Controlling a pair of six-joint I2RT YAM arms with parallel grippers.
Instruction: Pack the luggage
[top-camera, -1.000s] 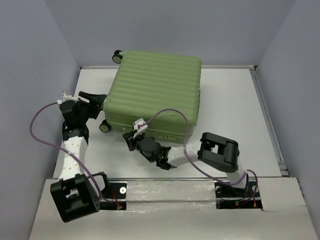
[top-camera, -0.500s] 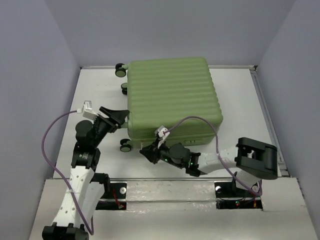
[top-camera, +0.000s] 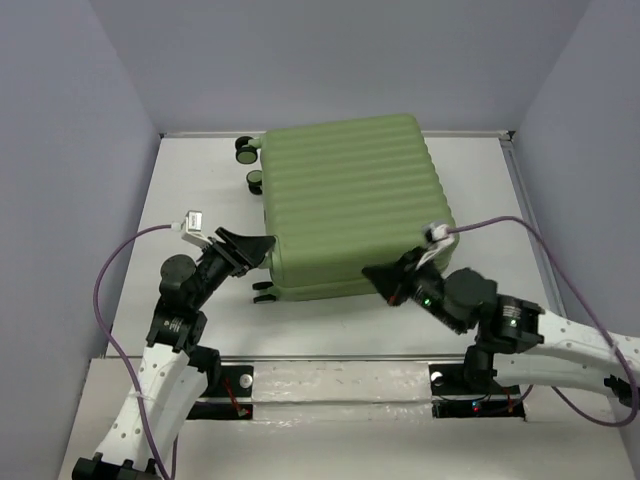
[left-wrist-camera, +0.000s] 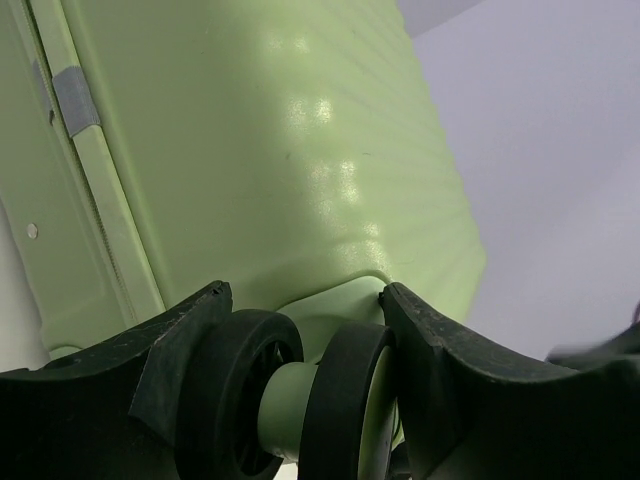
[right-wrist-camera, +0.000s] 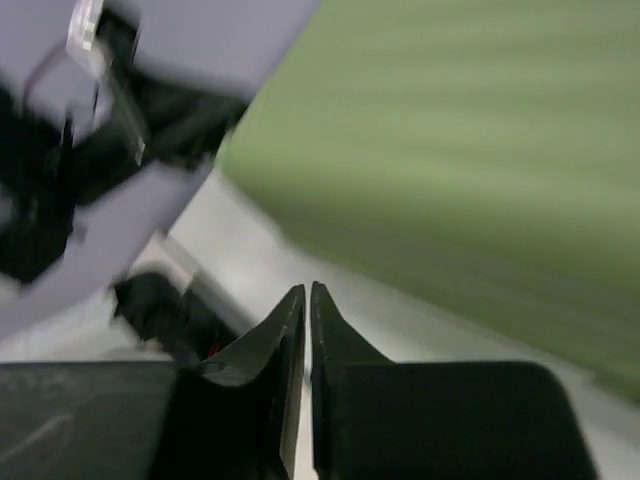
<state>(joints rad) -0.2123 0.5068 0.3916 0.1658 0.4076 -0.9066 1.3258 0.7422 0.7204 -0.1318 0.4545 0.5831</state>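
The luggage, a light green ribbed suitcase, lies flat and closed on the white table. My left gripper is at its near left corner. In the left wrist view the left gripper has both fingers pressed on a black double wheel below the green shell. My right gripper hovers at the near front edge, right of the middle. In the blurred right wrist view the right gripper shows only a thin slit, nothing between the fingers, and the luggage lies ahead.
More black wheels stick out at the luggage's far left corner, and one sits below my left gripper. A raised rim bounds the table on the right. Grey walls close in on three sides. Purple cables loop over both arms.
The luggage has turned and slid right and nearer, my left gripper following its corner wheel. The right arm swung right, its gripper going from the front left to the front right edge.
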